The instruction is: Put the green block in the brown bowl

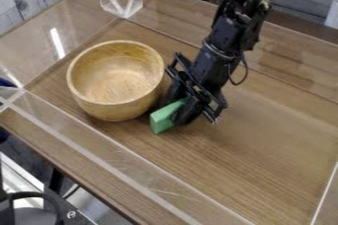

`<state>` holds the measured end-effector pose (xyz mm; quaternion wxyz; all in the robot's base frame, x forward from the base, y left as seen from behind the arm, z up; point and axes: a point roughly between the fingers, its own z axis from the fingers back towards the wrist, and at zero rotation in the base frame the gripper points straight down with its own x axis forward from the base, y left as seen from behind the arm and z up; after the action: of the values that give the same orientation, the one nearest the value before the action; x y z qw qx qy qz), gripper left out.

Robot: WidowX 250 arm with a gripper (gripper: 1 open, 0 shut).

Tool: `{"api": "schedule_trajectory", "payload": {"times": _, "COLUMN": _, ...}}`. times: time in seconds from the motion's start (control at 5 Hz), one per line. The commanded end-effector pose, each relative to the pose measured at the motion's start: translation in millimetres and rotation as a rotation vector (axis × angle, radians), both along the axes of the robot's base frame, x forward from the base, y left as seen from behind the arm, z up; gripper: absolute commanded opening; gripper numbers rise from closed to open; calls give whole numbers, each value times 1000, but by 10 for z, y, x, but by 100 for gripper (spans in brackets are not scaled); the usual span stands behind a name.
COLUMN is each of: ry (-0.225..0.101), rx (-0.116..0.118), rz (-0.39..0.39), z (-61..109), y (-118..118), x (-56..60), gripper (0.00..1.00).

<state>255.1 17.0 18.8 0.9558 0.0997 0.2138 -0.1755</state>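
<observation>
Green block (pixel 164 118) sits lower ctr of frame, just R of brown bowl, partly hidden by pincer. Biggest first: wood table (pixel 244 170) fills most of frame. Black arm + pincer (pixel 181 106) come down from top ctr, tips at block. Brown bowl (pixel 115 74), ctr-L, hollow up. Block smallest; pincer spread or closed on it, can't tell.

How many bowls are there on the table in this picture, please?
I count 1: the brown bowl, on the table, just beside the green block. The arm covers part of the table, so something behind it may be hidden.
</observation>
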Motion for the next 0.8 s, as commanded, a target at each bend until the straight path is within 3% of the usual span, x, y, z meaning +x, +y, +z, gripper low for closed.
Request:
{"api": "schedule_trajectory", "payload": {"times": 0.0, "ry": -81, "rx": 28, "rz": -18, "z": 292, "y": -62, "x": 156, "gripper": 0}}
{"api": "schedule_trajectory", "payload": {"times": 0.2, "ry": -83, "rx": 53, "rz": -38, "z": 416, "y": -122, "x": 171, "gripper": 0}}
{"api": "schedule_trajectory", "payload": {"times": 0.4, "ry": -116, "rx": 83, "rz": -17, "z": 603, "y": -219, "x": 119, "gripper": 0}}
{"api": "schedule_trajectory", "payload": {"times": 0.6, "ry": -127, "rx": 107, "rz": 14, "z": 714, "y": -415, "x": 0, "gripper": 0}}
